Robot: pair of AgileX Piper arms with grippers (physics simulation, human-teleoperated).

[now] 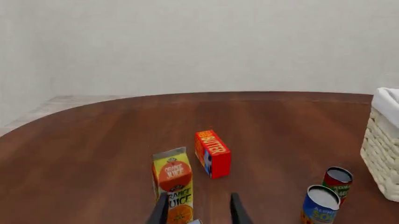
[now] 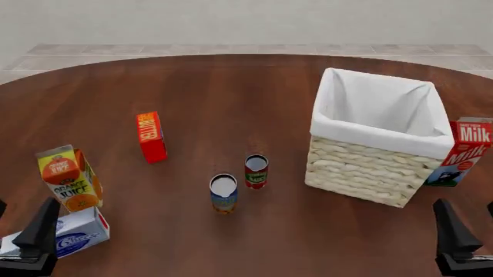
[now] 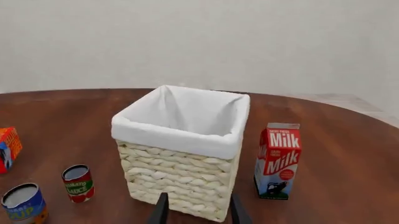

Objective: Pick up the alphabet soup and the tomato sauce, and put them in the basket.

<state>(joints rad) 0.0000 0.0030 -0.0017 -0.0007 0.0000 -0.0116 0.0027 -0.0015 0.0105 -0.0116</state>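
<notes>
The alphabet soup (image 2: 223,193), a can with a blue and orange label, stands upright near the table's middle front. Just behind it to the right is the tomato sauce (image 2: 257,171), a can labelled red and green. The wicker basket (image 2: 362,170) with white lining sits to their right and holds nothing that I can see. My left gripper (image 2: 19,228) is at the front left corner, open, and far from the cans. Open too, my right gripper (image 2: 471,228) is at the front right, in front of the basket. Both cans also show in the wrist views: alphabet soup (image 1: 321,205) (image 3: 24,203), tomato sauce (image 1: 337,183) (image 3: 78,183).
An orange juice carton (image 2: 68,179) and a pale blue-lettered box (image 2: 66,236) stand right by my left gripper. A red butter box (image 2: 151,137) is further back on the left. A milk carton (image 2: 462,151) stands against the basket's right side.
</notes>
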